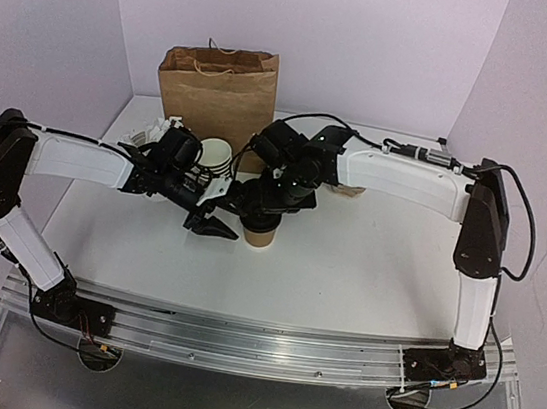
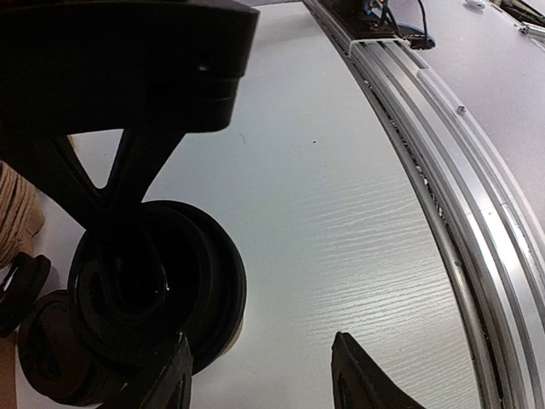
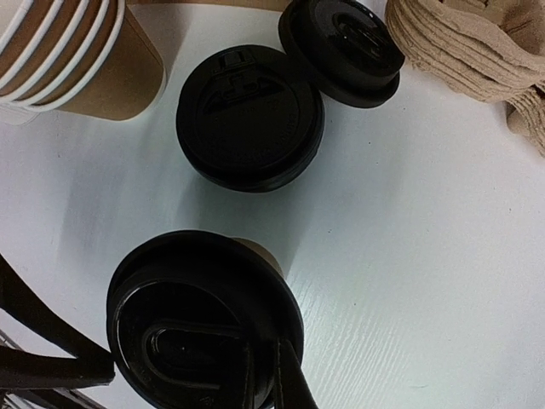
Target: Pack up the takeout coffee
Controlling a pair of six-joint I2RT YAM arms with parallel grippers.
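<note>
The takeout coffee (image 1: 260, 235) stands mid-table, a small brown paper cup under a round black lid (image 3: 204, 315). My right gripper (image 3: 266, 379) is right above it, shut, with its fingertips pressed together on the lid's top near the rim. In the top view that gripper (image 1: 264, 213) hides part of the lid. My left gripper (image 1: 212, 225) hangs just left of the cup, open, with only bare table between its fingers (image 2: 366, 383). In the left wrist view the black lid (image 2: 183, 281) sits beside the left finger, and I cannot tell if they touch.
A brown paper bag (image 1: 218, 86) stands upright at the back. Two stacks of black lids (image 3: 249, 115) (image 3: 341, 47), a stack of lidless brown cups (image 3: 77, 51) and cardboard carriers (image 3: 460, 43) lie just behind the cup. The metal rail (image 1: 246, 337) runs along the near edge.
</note>
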